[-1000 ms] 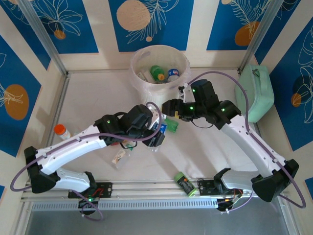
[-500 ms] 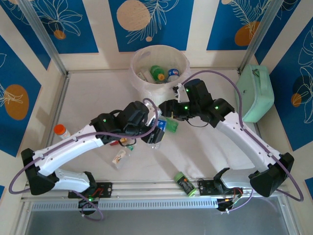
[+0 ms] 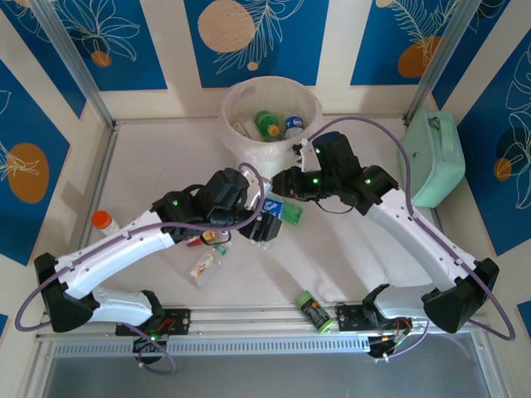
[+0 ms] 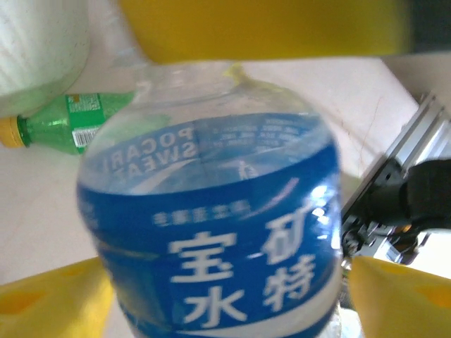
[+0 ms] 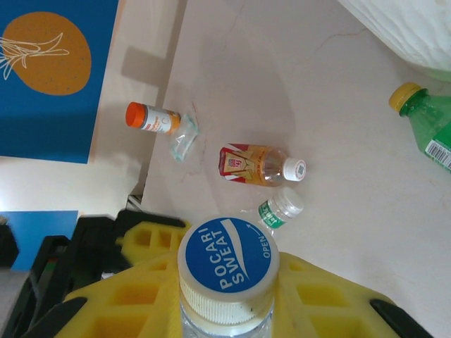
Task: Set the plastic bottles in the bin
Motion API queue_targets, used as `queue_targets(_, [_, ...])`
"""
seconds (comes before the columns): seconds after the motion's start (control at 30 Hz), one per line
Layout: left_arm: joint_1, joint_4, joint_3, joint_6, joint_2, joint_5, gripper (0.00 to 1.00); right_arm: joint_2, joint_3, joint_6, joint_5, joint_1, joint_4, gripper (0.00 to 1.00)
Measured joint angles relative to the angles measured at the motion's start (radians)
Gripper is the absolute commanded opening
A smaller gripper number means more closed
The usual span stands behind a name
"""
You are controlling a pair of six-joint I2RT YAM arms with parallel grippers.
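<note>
Blue-labelled clear "POCARI SWEAT" bottle in grip of left gripper; right gripper closing on its cap.

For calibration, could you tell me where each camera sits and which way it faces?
Top external: above, behind the bases, looking down at the table; left arm, right arm show.
Left wrist: close on the blue-labelled bottle, its yellow fingers flanking.
Right wrist: looks down onto that bottle's cap amid yellow honeycombed plastic.
Wrists share this bottle.
</note>
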Motion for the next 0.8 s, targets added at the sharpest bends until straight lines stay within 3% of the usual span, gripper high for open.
queue_targets(0.17, [0.034,0.004,-0.001,-0.024,-0.047,-0.029,1.0,0.03,0.107,-0.023,0.0,-0.041,-0.007,0.26])
queue_targets(0.47, [0.122,-0.001,-0.023,-0.117,-0.215,-0.129,1.0,0.11,0.356,-0.021,0.027,-0.206,0.068,0.27])
queue_targets(0.73, [0.188,-0.007,-0.146,-0.224,-0.292,-0.158,1.0,0.352,0.588,0.042,0.026,-0.322,0.156,0.27])
queue_targets(0.8, [0.194,-0.009,-0.163,-0.238,-0.292,-0.158,1.0,0.422,0.653,0.061,0.018,-0.342,0.155,0.32])
